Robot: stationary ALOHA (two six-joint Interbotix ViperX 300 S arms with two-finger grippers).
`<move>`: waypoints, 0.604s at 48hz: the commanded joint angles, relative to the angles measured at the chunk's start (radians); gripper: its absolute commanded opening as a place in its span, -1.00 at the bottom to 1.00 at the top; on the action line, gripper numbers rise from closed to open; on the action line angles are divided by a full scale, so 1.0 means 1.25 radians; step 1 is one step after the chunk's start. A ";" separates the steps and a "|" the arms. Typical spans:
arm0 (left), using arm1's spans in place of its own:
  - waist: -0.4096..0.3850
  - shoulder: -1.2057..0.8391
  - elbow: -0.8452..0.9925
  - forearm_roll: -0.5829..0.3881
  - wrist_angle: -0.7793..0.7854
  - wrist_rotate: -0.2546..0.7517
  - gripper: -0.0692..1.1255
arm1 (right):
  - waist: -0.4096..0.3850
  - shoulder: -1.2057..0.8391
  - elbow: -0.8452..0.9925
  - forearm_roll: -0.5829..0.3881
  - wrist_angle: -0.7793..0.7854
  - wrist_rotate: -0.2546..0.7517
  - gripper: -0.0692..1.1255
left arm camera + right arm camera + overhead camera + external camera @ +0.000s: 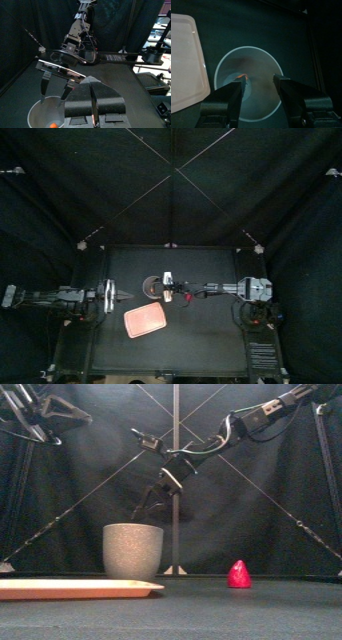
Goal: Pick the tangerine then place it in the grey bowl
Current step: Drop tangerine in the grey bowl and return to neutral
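One tangerine lies in the grey bowl beneath the right pincer, its jaws parted and empty.

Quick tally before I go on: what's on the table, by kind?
Grey cup: 1
Pink tray: 1
Tangerine, inside the cup: 1
Small red toy: 1
Total: 4
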 commanded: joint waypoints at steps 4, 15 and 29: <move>-0.001 0.002 -0.010 -0.001 -0.015 -0.001 -0.79 | 0.002 -0.037 -0.010 0.004 -0.009 0.001 0.53; -0.001 0.002 -0.009 -0.001 -0.016 -0.001 -0.79 | 0.028 -0.121 0.027 0.060 -0.067 0.004 0.53; 0.002 0.002 -0.009 0.000 -0.015 0.000 -0.79 | 0.039 -0.295 0.254 0.218 -0.314 0.002 0.53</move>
